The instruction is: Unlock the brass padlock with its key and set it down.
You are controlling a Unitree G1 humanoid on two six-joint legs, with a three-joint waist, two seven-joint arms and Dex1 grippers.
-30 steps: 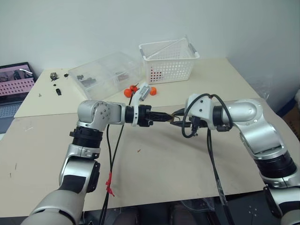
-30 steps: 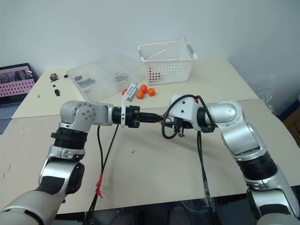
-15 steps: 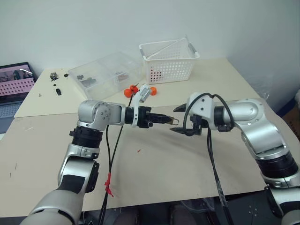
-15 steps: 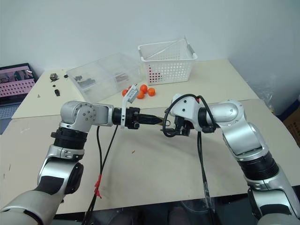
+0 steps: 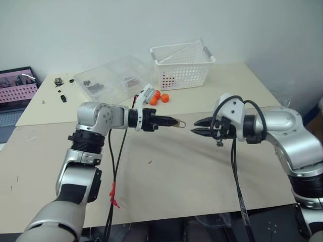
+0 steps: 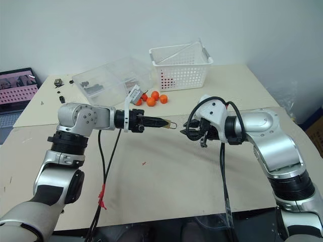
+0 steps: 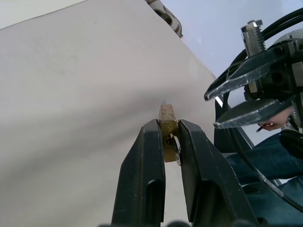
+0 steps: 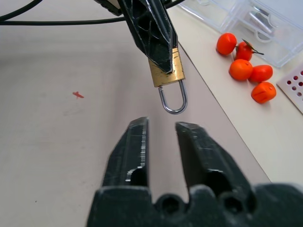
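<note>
Nearest, the right gripper (image 8: 161,125) has its two black fingers parted by only a narrow gap, with nothing between them. Just ahead of their tips, and apart from them, hangs the silver shackle (image 8: 173,101) of the brass padlock (image 8: 165,71). Its loop points straight at the gap and one of its legs seems to end free just outside the body, so the lock looks already opened. Beyond the shackle, the left gripper (image 7: 169,127) is closed firmly on the brass body, pinching its flat sides near the end opposite the shackle and holding it above the table (image 5: 166,176). In the left wrist view a small round silvery bit sits at that end between the fingers; whether it is the key's head or the bare keyway I cannot tell. To do this step well, I judge that the left jaws should keep the body steady and level while the right jaws work. If the right jaws go for the shackle, they should open a little wider, come in squarely along the loop's line, close on its crown, and pull straight away from the left jaws rather than twisting. If the key is unturned, the keyed end, now buried between the left fingers, must be exposed first. Below the jaws, a red speck (image 8: 78,95) lies on the table. Beyond both jaws are the oranges (image 8: 241,68), the clear plastic box (image 5: 113,78) and the white basket (image 5: 181,65), all well apart from the work.
</note>
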